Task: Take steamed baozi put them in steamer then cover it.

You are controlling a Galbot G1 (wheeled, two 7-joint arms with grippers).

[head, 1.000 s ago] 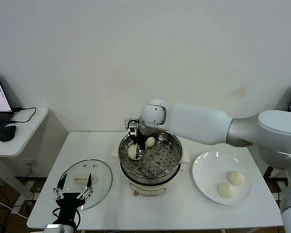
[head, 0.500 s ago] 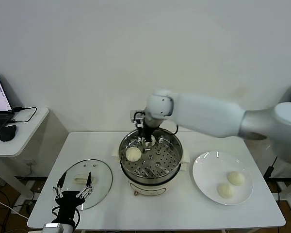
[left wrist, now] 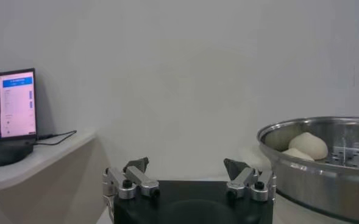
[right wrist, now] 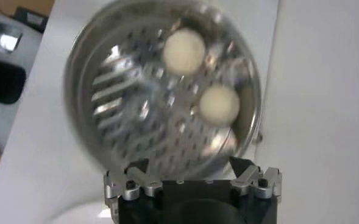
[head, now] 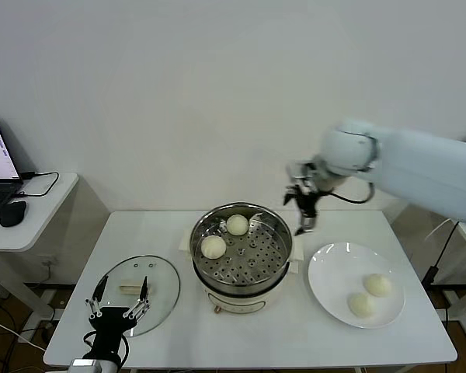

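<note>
With two small cream-white dough buns (head: 224,235) already on the perforated tray of the round stainless-steel steamer (head: 241,260), I hold my right gripper (head: 303,211) empty, fingers spread, between steamer and flat white plate (head: 334,268), ready for the two buns beside the steamer, while my left gripper (head: 118,308), fingers open, waits over the clear glass lid (head: 159,284) on the bench (head: 241,342).

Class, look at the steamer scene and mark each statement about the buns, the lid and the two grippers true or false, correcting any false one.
1. Two baozi lie in the steamer. True.
2. The plate is bare. False: two baozi rest on it.
3. The cover sits on the steamer. False: it lies on the table, on the steamer's left.
4. The right gripper holds a bun. False: it is open and empty, above the table between steamer and plate.
5. The left gripper is open by the cover. True.
</note>
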